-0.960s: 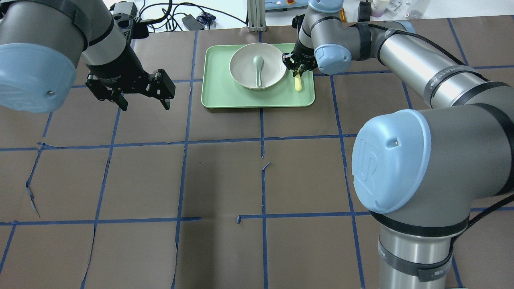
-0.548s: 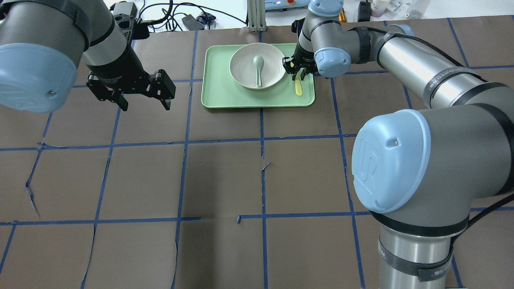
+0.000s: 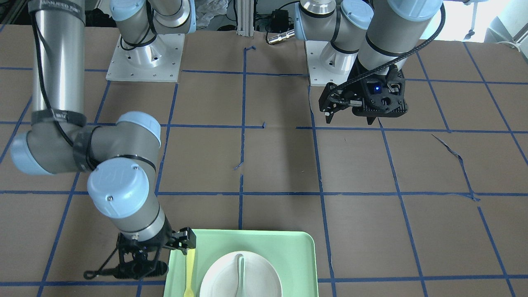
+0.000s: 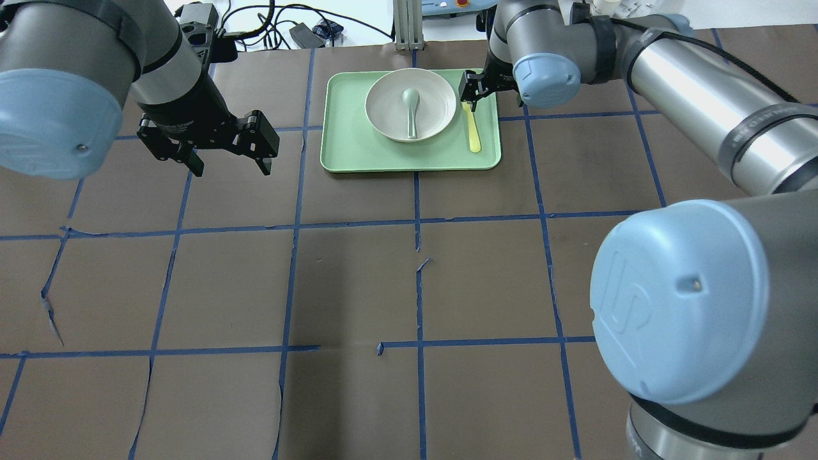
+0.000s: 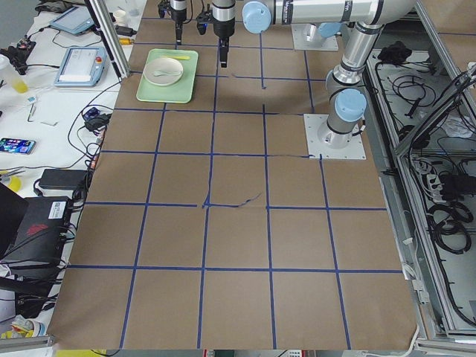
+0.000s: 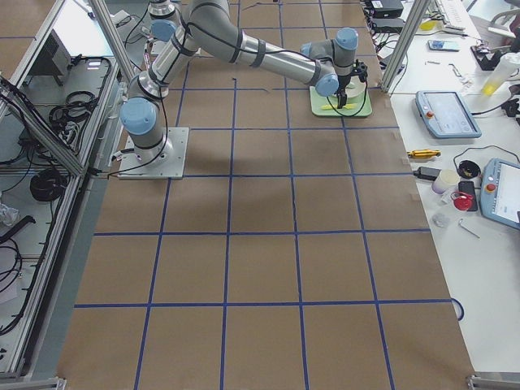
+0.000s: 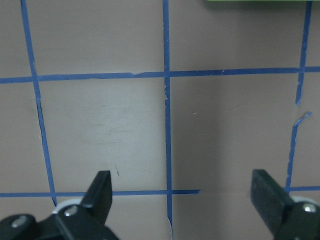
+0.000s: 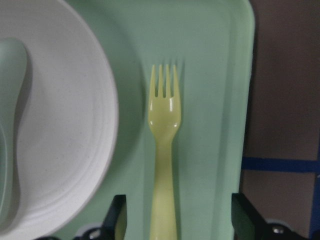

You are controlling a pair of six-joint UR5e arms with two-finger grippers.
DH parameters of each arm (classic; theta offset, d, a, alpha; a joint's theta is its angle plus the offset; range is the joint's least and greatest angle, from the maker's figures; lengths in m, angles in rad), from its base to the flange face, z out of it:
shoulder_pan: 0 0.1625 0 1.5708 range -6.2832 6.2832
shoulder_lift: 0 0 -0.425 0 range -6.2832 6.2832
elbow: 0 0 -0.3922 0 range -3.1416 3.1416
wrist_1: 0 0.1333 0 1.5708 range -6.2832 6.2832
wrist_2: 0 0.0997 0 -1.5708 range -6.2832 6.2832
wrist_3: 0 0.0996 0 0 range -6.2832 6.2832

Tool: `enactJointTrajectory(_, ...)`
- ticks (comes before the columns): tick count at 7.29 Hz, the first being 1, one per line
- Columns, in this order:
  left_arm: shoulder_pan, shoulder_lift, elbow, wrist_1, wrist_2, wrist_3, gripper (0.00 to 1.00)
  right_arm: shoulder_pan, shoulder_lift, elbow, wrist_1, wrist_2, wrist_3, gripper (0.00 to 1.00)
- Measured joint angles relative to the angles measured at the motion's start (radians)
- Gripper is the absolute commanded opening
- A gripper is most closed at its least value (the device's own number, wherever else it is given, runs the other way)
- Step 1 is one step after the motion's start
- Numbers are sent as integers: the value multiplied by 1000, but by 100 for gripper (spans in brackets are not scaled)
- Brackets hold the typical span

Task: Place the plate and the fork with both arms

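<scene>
The off-white plate [image 4: 431, 102] sits in the light-green tray [image 4: 358, 140], with a grey-green spoon [image 4: 410, 112] lying in it. The pale-yellow fork [image 4: 473, 131] lies flat on the tray to the right of the plate. It also shows in the right wrist view [image 8: 164, 125], tines pointing away. My right gripper [image 4: 471, 96] is open over the fork's handle end, with a finger [image 8: 245, 215] on each side and no grip on it. My left gripper [image 4: 231, 167] is open and empty, hanging over bare table left of the tray. In the left wrist view [image 7: 181, 180] it holds nothing.
The tray stands at the far middle of the brown table, which is marked with blue tape lines [image 4: 418, 223]. Cables and small devices [image 4: 300, 29] lie beyond the far edge. The arm bases [image 3: 144, 62] stand on the robot's side.
My right gripper has risen up off the fork, and the fork's whole length now shows lying on the tray. The left arm has not moved.
</scene>
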Motion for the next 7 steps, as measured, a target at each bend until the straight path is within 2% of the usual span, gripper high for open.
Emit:
enactJointTrajectory(3, 0, 5, 0, -1, 0, 0, 100, -15, -357, 279, 131, -41, 14, 100)
enactJointTrajectory(4, 0, 6, 0, -1, 0, -1, 100, -16, -468, 338, 216, -40, 15, 100)
enactJointTrajectory(5, 0, 8, 0, -1, 1, 0, 100, -17, -546, 355, 320, -35, 15, 100)
enactJointTrajectory(7, 0, 11, 2, -1, 0, -1, 100, -17, -595, 287, 417, -30, 14, 100)
